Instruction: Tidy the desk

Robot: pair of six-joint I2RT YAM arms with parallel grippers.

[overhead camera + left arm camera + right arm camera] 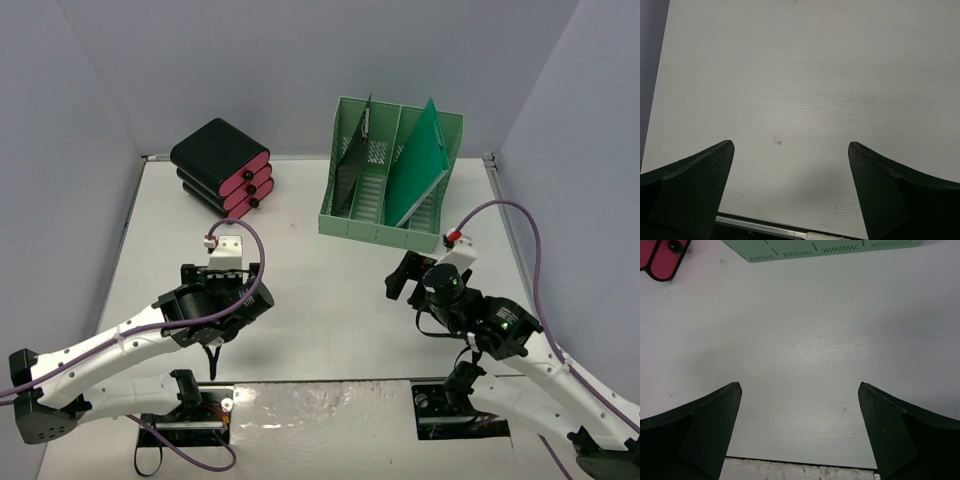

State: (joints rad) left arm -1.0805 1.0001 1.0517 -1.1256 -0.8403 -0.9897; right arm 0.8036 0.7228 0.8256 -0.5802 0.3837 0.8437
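Note:
The desk (330, 300) is a large white tabletop with thin metal edge rails. My left gripper (213, 358) hangs over its near-left part, pointing down. In the left wrist view, the left gripper (791, 150) stands open over the bare desk (810, 90). My right gripper (402, 276) hovers over the near-right part, in front of the rack. The right gripper (800, 390) is also open, with only white desk (805, 340) between its dark fingers (695, 425).
A stack of three black cases with pink ends (222, 165) sits at the back left; one pink end (665, 257) shows in the right wrist view. A mint-green file rack (390, 175) at the back right holds a dark folder (352, 165) and a green folder (420, 165).

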